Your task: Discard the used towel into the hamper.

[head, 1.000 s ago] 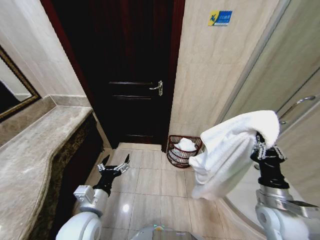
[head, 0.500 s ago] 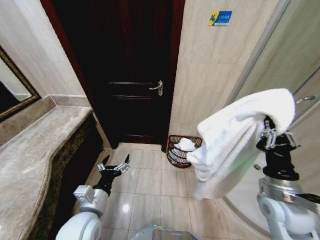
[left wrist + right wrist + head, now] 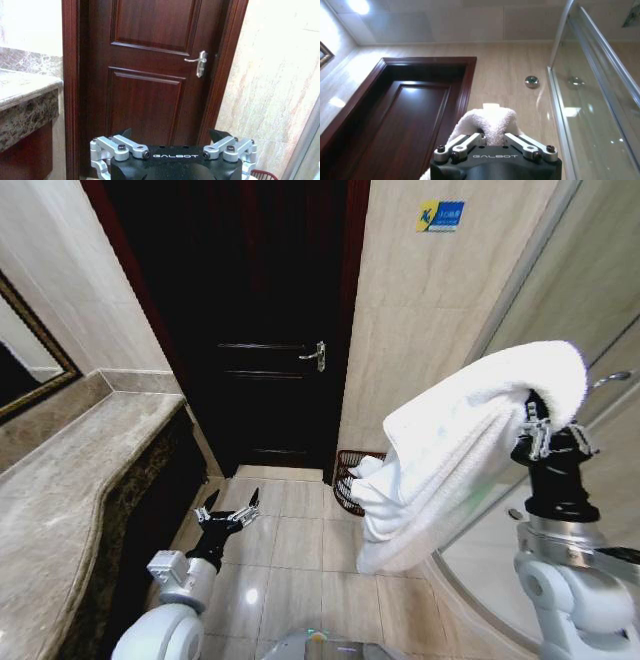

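The right tool (image 3: 538,420) was raised high at the right, pinching the white towel (image 3: 450,450), which draped down and leftward. The towel hid most of the hamper (image 3: 346,470) on the floor beside the dark door (image 3: 255,330); just its left rim showed. The left tool (image 3: 228,502) hung low over the floor, fingers spread.

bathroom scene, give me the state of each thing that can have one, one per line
towel: held up, draped over the right gripper, hanging in front of the hamper
right gripper: raised, shut on the towel
left gripper: low over the floor, open, holding nothing
hamper: upright on the floor beside the door, partly hidden by the towel, something white already inside
door: closed
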Controlling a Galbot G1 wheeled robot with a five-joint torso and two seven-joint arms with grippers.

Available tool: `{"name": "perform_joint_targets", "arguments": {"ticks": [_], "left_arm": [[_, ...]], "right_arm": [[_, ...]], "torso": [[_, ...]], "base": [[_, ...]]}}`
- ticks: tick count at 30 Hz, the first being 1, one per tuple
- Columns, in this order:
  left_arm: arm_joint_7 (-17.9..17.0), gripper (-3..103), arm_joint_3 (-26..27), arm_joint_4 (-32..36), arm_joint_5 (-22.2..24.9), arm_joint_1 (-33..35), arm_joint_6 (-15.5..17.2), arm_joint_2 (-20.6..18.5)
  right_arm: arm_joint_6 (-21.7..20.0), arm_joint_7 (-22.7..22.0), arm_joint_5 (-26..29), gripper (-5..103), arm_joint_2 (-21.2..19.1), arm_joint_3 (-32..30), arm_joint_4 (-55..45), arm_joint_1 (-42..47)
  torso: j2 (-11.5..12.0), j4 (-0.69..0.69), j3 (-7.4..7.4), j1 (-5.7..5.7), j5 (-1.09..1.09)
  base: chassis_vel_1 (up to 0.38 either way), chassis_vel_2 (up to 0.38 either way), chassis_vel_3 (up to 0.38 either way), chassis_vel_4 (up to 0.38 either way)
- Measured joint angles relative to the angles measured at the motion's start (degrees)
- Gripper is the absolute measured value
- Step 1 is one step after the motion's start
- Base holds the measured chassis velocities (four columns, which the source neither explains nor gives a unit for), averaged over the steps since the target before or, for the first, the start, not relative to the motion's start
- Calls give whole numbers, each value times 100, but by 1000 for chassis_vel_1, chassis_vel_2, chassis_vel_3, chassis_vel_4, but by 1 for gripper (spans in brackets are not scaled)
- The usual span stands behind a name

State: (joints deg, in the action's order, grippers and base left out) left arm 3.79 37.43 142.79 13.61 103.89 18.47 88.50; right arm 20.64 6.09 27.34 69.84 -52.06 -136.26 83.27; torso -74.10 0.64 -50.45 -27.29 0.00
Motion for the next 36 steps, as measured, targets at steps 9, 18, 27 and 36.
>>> {"name": "perform_joint_targets", "arguments": {"ticks": [9,18,27,36], "left_arm": [[0,100,0,0,0,0,0,0],[0,100,0,0,0,0,0,0],[0,100,0,0,0,0,0,0],[0,100,0,0,0,0,0,0]], "right_arm": [[-153,-64,14,6,82,-23,-39,-59],[-130,-56,13,6,155,-29,7,-19],[-126,-61,-11,6,151,-19,3,-17],[-120,-65,-38,6,154,-4,-10,3]], "torso": [[0,0,0,1,-1],[0,0,0,1,-1],[0,0,0,1,0],[0,1,0,-1,0]], "base": [[0,0,0,0],[-37,28,36,-33],[-72,66,71,-73],[-96,109,112,-108]]}}
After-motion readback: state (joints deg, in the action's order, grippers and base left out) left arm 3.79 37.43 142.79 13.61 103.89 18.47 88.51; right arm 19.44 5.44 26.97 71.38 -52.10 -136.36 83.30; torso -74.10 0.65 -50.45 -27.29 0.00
